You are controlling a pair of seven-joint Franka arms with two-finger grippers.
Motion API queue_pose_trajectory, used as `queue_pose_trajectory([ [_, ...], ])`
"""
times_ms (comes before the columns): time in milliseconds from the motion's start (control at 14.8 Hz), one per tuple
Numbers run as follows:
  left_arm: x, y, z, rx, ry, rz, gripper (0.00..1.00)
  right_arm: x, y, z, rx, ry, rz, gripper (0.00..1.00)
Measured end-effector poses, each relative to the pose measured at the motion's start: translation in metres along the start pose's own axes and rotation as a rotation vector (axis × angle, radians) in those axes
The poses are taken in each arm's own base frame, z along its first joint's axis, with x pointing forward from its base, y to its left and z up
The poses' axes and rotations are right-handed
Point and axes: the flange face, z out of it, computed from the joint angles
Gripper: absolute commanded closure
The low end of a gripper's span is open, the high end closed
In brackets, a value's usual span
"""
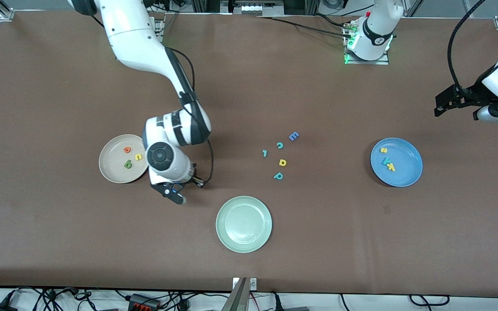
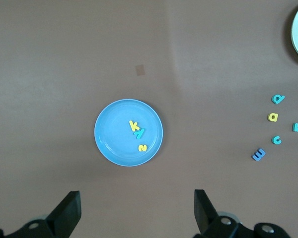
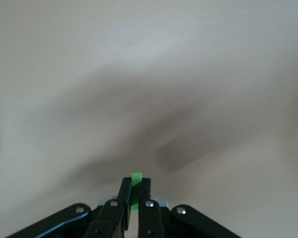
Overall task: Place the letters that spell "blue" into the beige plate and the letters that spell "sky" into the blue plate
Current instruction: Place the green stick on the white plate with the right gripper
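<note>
Currently the right gripper (image 3: 133,198) is pinched tight on a thin green piece, the "l" bar (image 3: 135,184), just beside the beige plate (image 1: 110,170), toward the front camera's side of it. That plate holds the orange "e" (image 1: 127,150), yellow "u" (image 1: 138,157) and green "b" (image 1: 128,164). Left gripper (image 2: 136,210) hangs with jaws wide apart, empty, over bare table near the blue plate (image 2: 109,144), which carries "s" (image 2: 142,148), "k" (image 2: 133,125) and "y" (image 2: 139,133). Left arm waits.
</note>
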Motion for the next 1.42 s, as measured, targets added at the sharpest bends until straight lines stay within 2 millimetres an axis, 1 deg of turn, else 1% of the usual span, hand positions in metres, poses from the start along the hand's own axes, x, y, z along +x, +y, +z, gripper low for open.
queue_pose_trajectory([
  [135, 0.000, 0.000, 0.000, 0.000, 0.000, -0.010, 0.00, 0.016, 0.043, -0.012, -0.031, -0.035, -0.063, 1.00],
  [338, 0.000, 0.000, 0.000, 0.000, 0.000, -0.019, 0.00, 0.038, 0.111, -0.021, -0.079, -0.108, -0.155, 1.00],
  [540, 0.000, -0.001, 0.000, 0.000, 0.000, -0.020, 0.00, 0.062, 0.173, -0.022, -0.110, -0.205, -0.245, 1.00],
  [742, 0.000, -0.001, 0.000, 0.000, 0.000, -0.021, 0.00, 0.095, 0.234, -0.011, -0.088, -0.268, -0.305, 1.00],
  [810, 0.000, -0.001, 0.000, 0.000, 0.000, -0.021, 0.00, 0.102, 0.249, -0.006, -0.084, -0.280, -0.315, 1.00],
  [878, 0.000, -0.001, 0.000, 0.000, -0.001, -0.021, 0.00, 0.107, 0.258, 0.000, -0.084, -0.286, -0.322, 1.00],
  [1012, 0.000, -0.001, 0.000, 0.000, -0.001, -0.021, 0.00, 0.110, 0.262, 0.011, -0.092, -0.286, -0.339, 0.99],
  [1080, 0.000, -0.001, 0.000, 0.000, -0.001, -0.022, 0.00, 0.110, 0.260, 0.015, -0.096, -0.284, -0.347, 0.86],
  [1148, 0.000, -0.001, 0.000, 0.000, -0.001, -0.022, 0.00, 0.109, 0.258, 0.018, -0.099, -0.284, -0.353, 0.33],
  [1215, 0.000, -0.001, 0.000, 0.000, -0.001, -0.022, 0.00, 0.108, 0.256, 0.020, -0.101, -0.283, -0.357, 0.00],
  [1350, 0.000, -0.001, 0.000, 0.000, -0.001, -0.022, 0.00, 0.109, 0.254, 0.018, -0.099, -0.277, -0.360, 0.00],
  [1418, 0.000, -0.001, 0.000, 0.000, -0.001, -0.022, 0.00, 0.111, 0.253, 0.014, -0.095, -0.268, -0.361, 0.00],
])
